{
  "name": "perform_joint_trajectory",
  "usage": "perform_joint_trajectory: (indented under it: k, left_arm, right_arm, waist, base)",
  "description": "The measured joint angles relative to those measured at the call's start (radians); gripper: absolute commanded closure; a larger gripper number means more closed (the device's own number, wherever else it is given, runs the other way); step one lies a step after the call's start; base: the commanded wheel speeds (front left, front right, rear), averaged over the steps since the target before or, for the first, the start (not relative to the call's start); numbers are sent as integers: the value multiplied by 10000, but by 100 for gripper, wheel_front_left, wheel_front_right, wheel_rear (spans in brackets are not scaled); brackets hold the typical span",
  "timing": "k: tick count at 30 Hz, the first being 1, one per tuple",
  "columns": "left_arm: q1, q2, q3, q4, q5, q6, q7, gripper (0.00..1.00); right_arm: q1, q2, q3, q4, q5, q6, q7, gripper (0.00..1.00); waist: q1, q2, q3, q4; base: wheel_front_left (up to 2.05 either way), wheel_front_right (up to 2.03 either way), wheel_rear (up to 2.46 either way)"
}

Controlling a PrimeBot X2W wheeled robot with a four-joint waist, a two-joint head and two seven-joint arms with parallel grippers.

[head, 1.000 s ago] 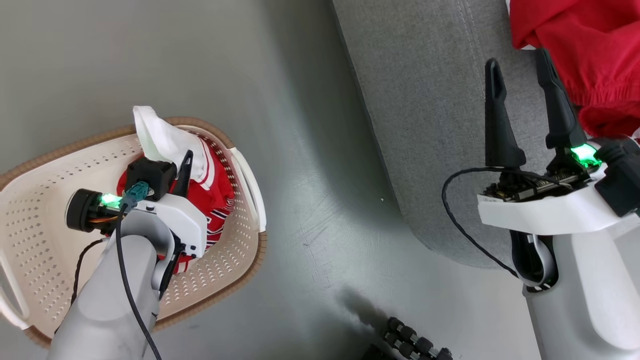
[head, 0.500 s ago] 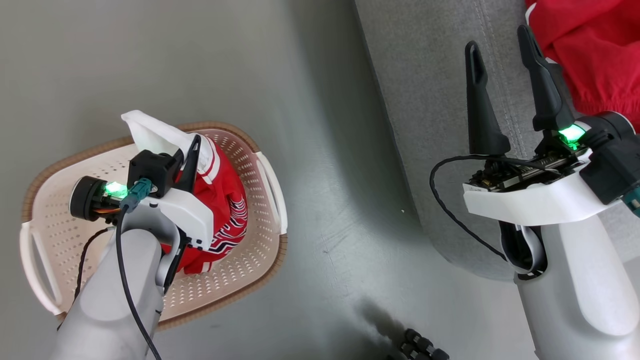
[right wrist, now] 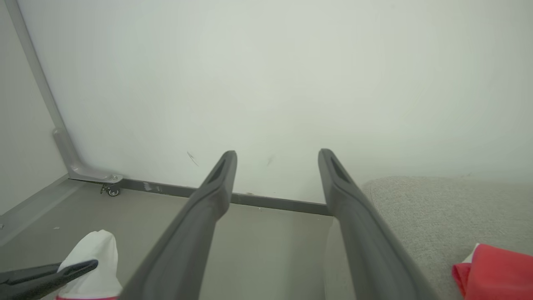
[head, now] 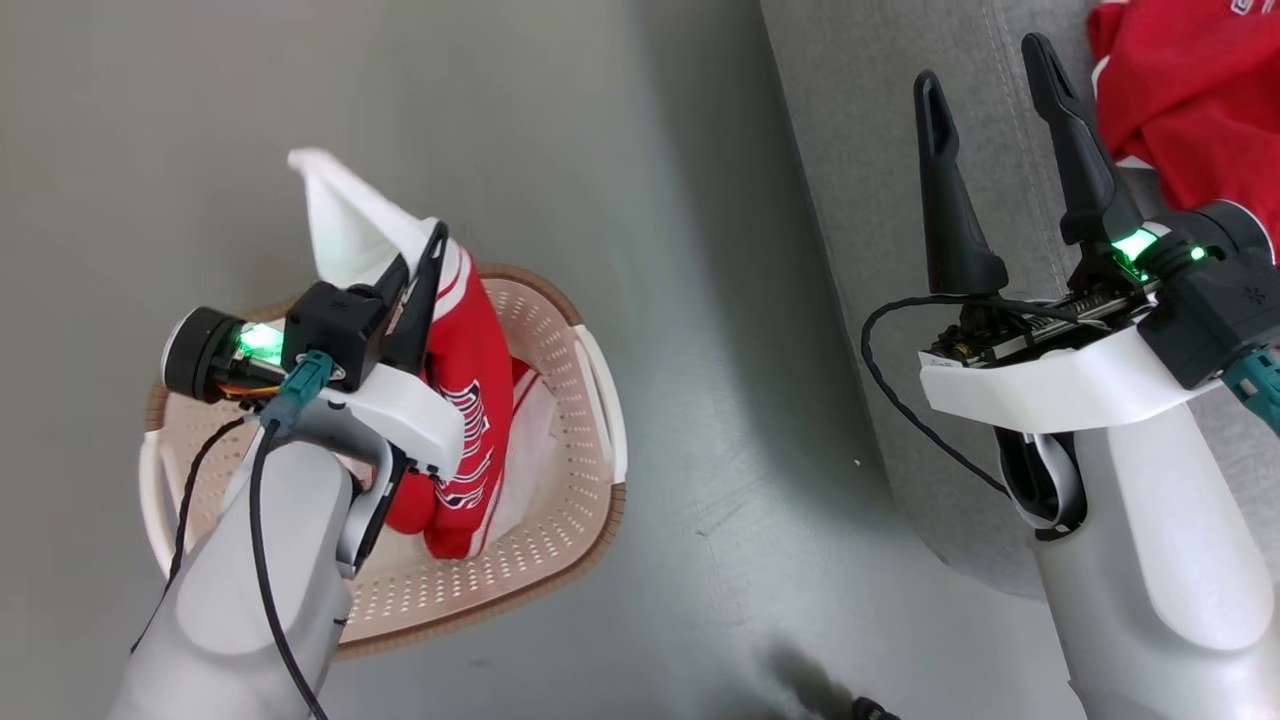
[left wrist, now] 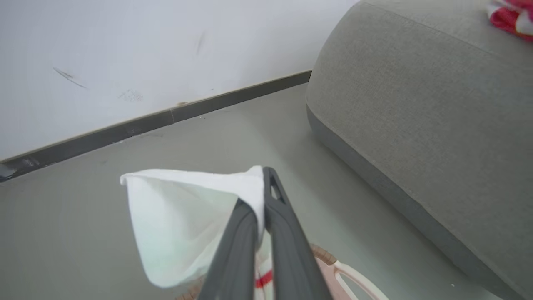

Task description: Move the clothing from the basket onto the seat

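Over the basket, left side: left fingers [left wrist: 278, 221] are pinched tight on the white corner of a red garment [head: 470, 420], whose lettered red body hangs below them.
Changed: a second ago this garment sat bunched low in the basket [head: 590, 520]. Now it is drawn up tall, with only its lower end down inside. The head camera has swung too, so the basket's new place in the picture is not a move of the basket.
Right side: right fingers [head: 945, 200] are spread wide, holding nothing, above the near left part of the seat [head: 880, 250].
Seat: another red piece [head: 1190, 90] lies on it at the far right, close to the right fingers but apart from them.
Basket, inside: a white fold [head: 535, 440] shows beside the hanging garment; I cannot tell whether it belongs to it.
Meaning: the lift looks nearly done. The carry rightward over the floor [head: 700, 300] comes next, and the tail may catch the rim unless raised further.
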Motion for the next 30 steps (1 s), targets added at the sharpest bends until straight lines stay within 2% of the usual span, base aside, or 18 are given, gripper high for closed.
perform_joint_trajectory:
  k: [20, 30]
  left_arm:
    - [1096, 25, 113, -2859, 372, 132, -31, 100]
    - [1656, 104, 90, -3499, 366, -29, -31, 100]
  right_arm:
    - [35, -483, 324, 621, 36, 0, -2, 0]
    - [260, -869, 1231, 1012, 190, 0, -2, 0]
  waist:
    - [0, 0, -1548, 1171]
    - [0, 0, -2497, 1692]
  base:
    - [0, 0, 0]
    - [0, 0, 0]
